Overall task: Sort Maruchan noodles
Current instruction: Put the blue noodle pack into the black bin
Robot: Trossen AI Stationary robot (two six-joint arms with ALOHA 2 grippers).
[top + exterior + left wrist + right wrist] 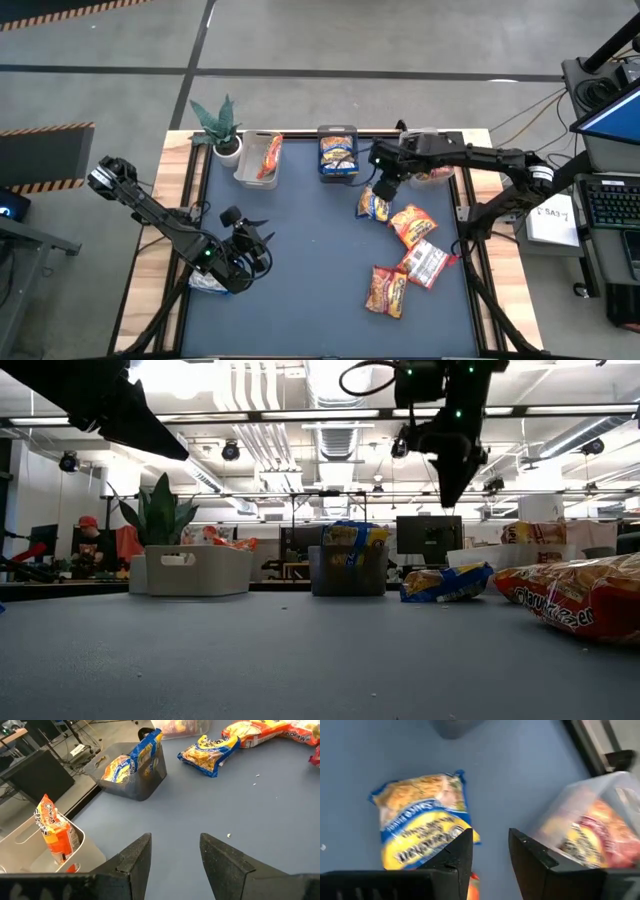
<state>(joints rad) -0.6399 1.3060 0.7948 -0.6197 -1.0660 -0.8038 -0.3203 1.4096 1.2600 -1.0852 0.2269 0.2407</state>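
Observation:
Several Maruchan packets lie loose on the dark mat's right half: a blue-yellow one (373, 205) (422, 820), an orange-red one (412, 223), a silvery-red one (427, 263) and a red one (388, 290). My right gripper (385, 185) (490, 837) is open and empty, raised above the mat (450, 485) just beyond the blue-yellow packet's far end. My left gripper (255, 236) (175, 850) is open and empty, raised over the mat's left half. A whitish packet (207, 282) lies by the left arm.
Three bins stand along the far edge: one with an orange packet (262, 160) (55, 827), one with blue-yellow packets (338, 152) (132, 767), and a clear one with red packets (437, 172) (590, 830). A potted plant (222, 125) stands at the far left corner. The mat's middle (310, 260) is bare.

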